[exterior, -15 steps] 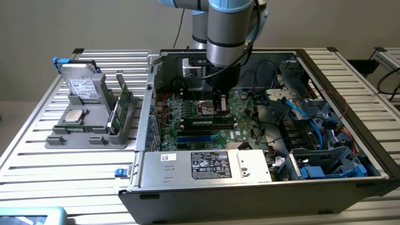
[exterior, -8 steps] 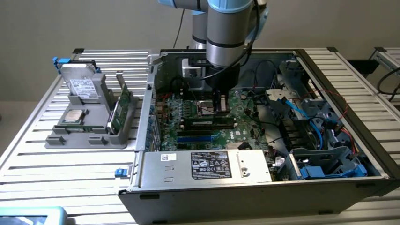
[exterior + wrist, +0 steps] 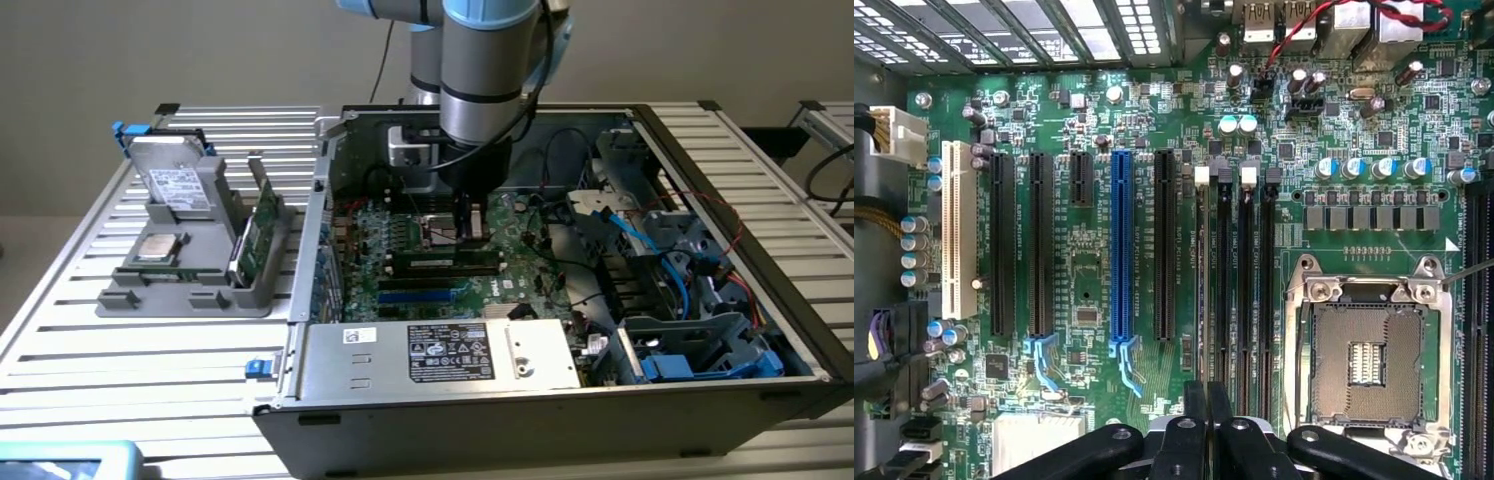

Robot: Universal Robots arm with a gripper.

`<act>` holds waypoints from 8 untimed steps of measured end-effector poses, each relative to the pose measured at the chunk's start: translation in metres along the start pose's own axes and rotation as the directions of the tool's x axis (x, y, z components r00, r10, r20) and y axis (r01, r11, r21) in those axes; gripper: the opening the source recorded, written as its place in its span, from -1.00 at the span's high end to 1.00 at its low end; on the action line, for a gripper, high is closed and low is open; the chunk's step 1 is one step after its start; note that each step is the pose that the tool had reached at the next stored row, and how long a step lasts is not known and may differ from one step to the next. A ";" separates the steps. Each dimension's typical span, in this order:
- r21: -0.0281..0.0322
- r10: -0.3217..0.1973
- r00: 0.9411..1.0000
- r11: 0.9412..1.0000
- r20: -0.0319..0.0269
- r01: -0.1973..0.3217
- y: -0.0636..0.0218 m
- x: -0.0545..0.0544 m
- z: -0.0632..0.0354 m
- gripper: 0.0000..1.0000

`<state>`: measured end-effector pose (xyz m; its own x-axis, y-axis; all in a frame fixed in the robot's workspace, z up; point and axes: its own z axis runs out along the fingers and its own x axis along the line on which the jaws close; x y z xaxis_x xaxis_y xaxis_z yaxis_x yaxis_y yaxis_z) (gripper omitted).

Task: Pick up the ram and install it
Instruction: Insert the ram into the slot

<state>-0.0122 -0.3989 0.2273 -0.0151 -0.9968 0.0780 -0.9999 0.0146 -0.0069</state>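
Down inside the open dark metal computer case point(image 3: 561, 420), the black gripper point(image 3: 467, 232) is clamped on the long, thin green ram stick point(image 3: 447, 262), standing on edge at the black memory slots point(image 3: 1246, 280) of the large green motherboard point(image 3: 1094, 110)

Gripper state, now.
Gripper: shut, just above the ram; whether it is gripping the ram cannot be told.

room: open above mobo point(image 3: 363, 262) | blocked: PSU box point(image 3: 441, 350) near cam — cables point(image 3: 627, 225) ext-view right
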 end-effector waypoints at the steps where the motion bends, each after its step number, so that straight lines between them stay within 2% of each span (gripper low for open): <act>1: 0.000 0.000 1.000 1.000 0.000 0.000 0.0000 0.000 0.0002 0.76; 8: 0.001 0.000 1.000 1.000 0.000 0.000 0.0001 0.000 0.0018 0.73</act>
<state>-0.0123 -0.3989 0.2255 -0.0152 -0.9968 0.0782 -0.9999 0.0146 -0.0081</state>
